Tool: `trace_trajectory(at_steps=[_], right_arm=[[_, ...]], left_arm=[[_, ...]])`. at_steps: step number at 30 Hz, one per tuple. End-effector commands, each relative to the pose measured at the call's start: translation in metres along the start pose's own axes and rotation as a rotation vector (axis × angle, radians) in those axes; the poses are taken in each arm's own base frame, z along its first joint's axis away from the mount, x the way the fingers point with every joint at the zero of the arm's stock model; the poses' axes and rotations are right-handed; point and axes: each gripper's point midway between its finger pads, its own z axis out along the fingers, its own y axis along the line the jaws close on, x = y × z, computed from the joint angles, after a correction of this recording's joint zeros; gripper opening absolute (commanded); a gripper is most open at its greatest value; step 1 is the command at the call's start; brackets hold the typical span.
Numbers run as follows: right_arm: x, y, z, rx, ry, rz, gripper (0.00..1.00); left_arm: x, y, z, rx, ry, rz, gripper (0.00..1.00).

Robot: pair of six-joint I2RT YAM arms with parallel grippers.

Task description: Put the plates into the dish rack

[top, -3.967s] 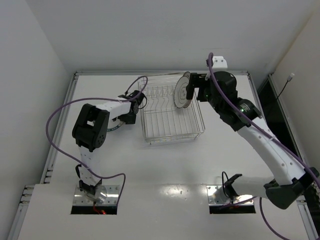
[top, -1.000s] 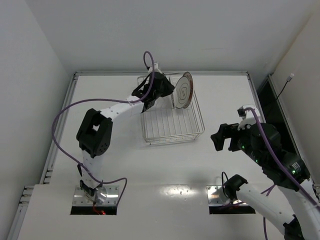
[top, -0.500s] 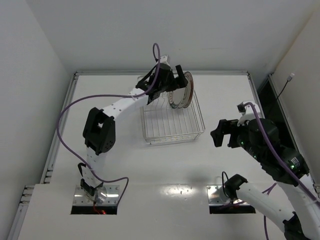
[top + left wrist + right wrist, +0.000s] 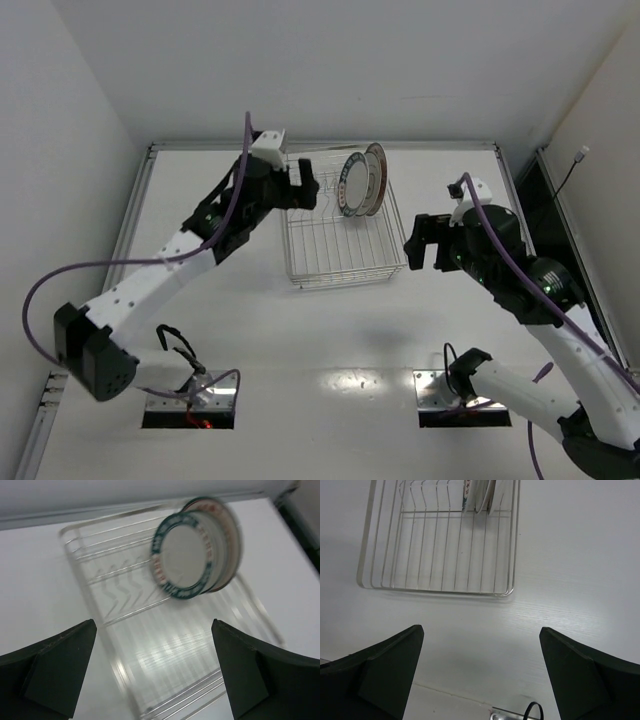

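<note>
Your plates [image 4: 358, 181] stand on edge in the far right corner of the dish rack [image 4: 340, 255], leaning close together among the tines [image 4: 426, 494]. The front one shows a dark patterned rim. The left wrist view is smeared, so I cannot say for sure whether two or three stand there. No other plate shows on the bench [image 4: 260, 340].

Your left end effector [image 4: 303, 188] hangs over the far left part of the rack, near the plates, its fingers spread wide with nothing between them. Your right end effector [image 4: 428, 243] sits off the rack's right side over bare bench, likewise spread and empty.

By their look, these plates are stiff glazed ware: light, slick, and quick to chip against wire or each other. If you need to reseat one, take it by the upper rim with one finger on each face, and pinch firmly, since glaze slides. Lift straight up along the tines, because a sideways pull would likely tip its neighbours. Set it down gently, as the rack is light wire and may skid.
</note>
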Motion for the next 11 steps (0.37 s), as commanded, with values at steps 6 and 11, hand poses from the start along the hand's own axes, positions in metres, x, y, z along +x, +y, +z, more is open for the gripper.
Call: trace_trajectory(at_steps=[6,11], right_arm=[[-0.008,0.014,0.023,-0.024,-0.012,0.036,1.0],[-0.003,0.01,0.03,0.007,0.013,0.038,1.0]], left_arm=[[0.058,0.088,-0.046,-0.274,-0.023,0.252,1.0],[0.054,0.102,-0.049,-0.37,-0.012,0.299,1.0]])
